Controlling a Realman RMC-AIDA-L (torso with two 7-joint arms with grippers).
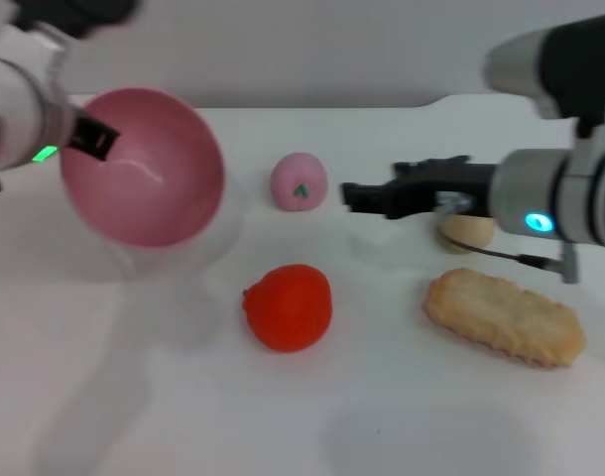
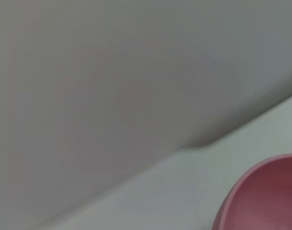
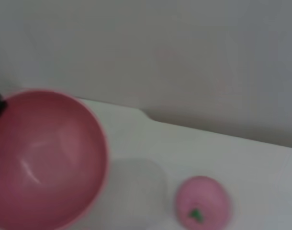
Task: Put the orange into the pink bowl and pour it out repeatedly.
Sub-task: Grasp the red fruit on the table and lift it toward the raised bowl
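We see the left pincer point(image 1: 92, 137) pinching the rim of the pink bowl point(image 1: 149, 169), tipped on its side, nothing inside. The orange point(image 1: 289, 306) lies on the worktop point(image 1: 382, 416), below the right pincer point(image 1: 352, 196), whose fingers are partly open.

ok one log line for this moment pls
left gripper: holds pink bowl by rim, tipped, empty | orange: on table | right gripper: hovering right of small pink ball
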